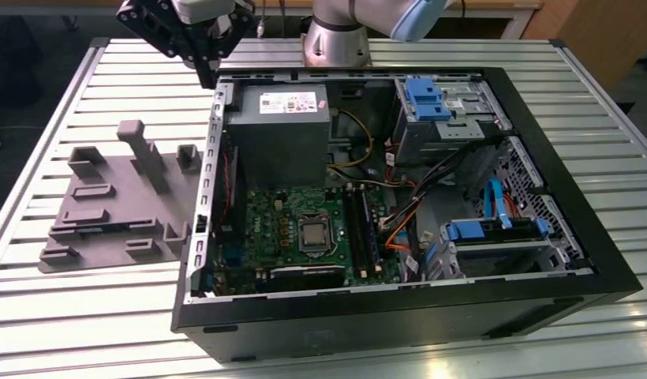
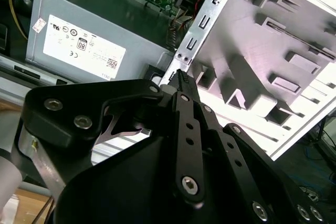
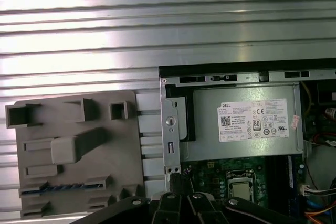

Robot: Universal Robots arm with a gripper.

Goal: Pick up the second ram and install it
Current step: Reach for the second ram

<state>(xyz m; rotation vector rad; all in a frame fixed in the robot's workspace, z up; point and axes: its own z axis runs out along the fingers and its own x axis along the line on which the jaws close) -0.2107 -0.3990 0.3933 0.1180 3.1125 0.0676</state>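
My gripper [image 1: 207, 77] hangs high over the back corner of the open computer case [image 1: 408, 316], on the exterior view's left, above the wall between the power supply [image 1: 282, 134] and the grey holder tray [image 1: 102, 229]. Its black fingers meet in one point and hold nothing, as both wrist views show [image 2: 181, 77] [image 3: 178, 179]. In the first wrist view, the second ram [image 3: 63, 187] shows as a thin dark strip with bluish marks. It stands on edge in a long slot of the holder tray [image 3: 121, 145]. The motherboard's long black slots [image 1: 360, 229] lie inside the case beside the processor socket.
The case sits on a slatted metal table [image 1: 71, 316]. Inside it are the green motherboard [image 1: 271, 229], loose cables [image 1: 398, 229] and blue drive brackets [image 1: 429, 99]. The arm's base [image 1: 334, 39] stands behind the case. The holder tray has one tall post [image 1: 144, 154].
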